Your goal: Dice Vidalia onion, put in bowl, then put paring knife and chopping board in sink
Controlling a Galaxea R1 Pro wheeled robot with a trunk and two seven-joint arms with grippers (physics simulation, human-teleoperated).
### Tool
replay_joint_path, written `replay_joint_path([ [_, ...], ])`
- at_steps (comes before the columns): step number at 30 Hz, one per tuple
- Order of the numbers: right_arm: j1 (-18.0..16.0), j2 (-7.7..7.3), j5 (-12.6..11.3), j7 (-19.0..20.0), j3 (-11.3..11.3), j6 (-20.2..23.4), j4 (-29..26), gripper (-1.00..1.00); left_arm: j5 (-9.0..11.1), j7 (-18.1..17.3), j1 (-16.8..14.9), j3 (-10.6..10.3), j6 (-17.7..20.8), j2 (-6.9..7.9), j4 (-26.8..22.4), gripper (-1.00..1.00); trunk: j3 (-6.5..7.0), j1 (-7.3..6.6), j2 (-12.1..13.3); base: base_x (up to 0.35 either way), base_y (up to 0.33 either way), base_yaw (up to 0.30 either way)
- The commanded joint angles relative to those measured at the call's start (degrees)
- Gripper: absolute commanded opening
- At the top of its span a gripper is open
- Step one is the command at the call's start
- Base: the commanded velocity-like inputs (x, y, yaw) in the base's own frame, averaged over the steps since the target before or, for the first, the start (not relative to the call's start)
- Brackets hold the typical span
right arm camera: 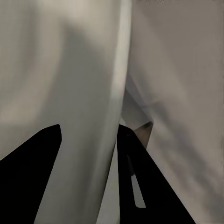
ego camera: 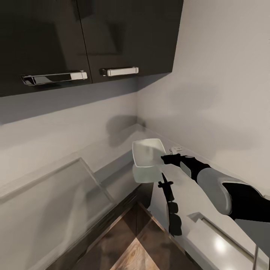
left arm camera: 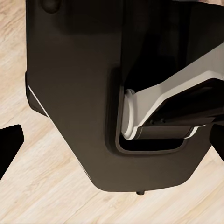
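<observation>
Bowl, white, shallow and square with rounded corners (ego camera: 148,153), is tilted and lifted clear of the glossy grey metallic desk (ego camera: 112,168), its pale reflection visible on the surface directly beneath. The right end effector (ego camera: 167,159) grips the bowl's near rim; in the right wrist view the two dark fingers (right arm camera: 32,177) sit on either side of the white bowl wall (right arm camera: 93,116), pinching it. The right arm, black with grey shell segments (ego camera: 213,183), reaches in from the right side of the head view toward the corner where two plain walls meet.

Slim dark paring knife (ego camera: 167,189) shows just below the bowl, near the desk's edge; whether it rests flat cannot be told.

Two dark glossy wall cupboards with chrome bar handles (ego camera: 54,77) hang above the desk. Brown wooden floor (ego camera: 138,247) shows between the desk runs. A raised pale rectangular panel (ego camera: 56,195) occupies the left stretch of desk.

The left wrist view shows the robot's own dark base and a white-and-black arm link (left arm camera: 154,107) over light wooden floor (left arm camera: 42,186); a dark fingertip of the left end effector (left arm camera: 10,144) shows at one picture edge and another at the opposite edge, set wide apart, nothing between them.
</observation>
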Motion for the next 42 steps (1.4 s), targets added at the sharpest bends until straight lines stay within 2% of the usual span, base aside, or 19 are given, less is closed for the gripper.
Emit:
replay_joint_path([
  [1, -0.03, 0.01, 0.51, 0.21, -0.58, 0.32, -0.13, -1.00, 0.45, -0.46, 0.03, 0.16, 0.08, -0.02, -0.07, 1.00, -0.10, 0.03, -0.11, 0.000, 0.000, 0.000],
  [10, -0.03, -0.01, 0.51, 0.21, -0.58, 0.32, -0.13, -1.00, 0.45, -0.51, 0.01, 0.13, 0.06, -0.03, 0.00, 1.00, -0.10, 0.03, -0.11, -0.087, 0.000, 0.000],
  [18, -0.03, 0.07, 0.51, 0.21, -0.58, 0.32, -0.13, -1.00, 0.45, -0.48, 0.02, 0.14, 0.04, -0.01, 0.01, 1.00, -0.12, 0.03, -0.11, -0.328, 0.000, 0.018],
  [31, -0.03, 0.16, 0.51, 0.21, -0.58, 0.32, -0.13, -1.00, 0.45, -0.47, 0.01, 0.17, -0.08, -0.02, 0.62, 1.00, -0.41, 0.03, -0.11, -0.341, 0.000, 0.239],
  [42, -0.03, 0.20, 0.51, 0.21, -0.58, 0.32, -0.13, -1.00, 0.45, -0.51, 0.01, 0.22, -0.10, 0.06, 0.63, 1.00, 0.43, 0.03, -0.11, -0.341, 0.000, 0.048],
])
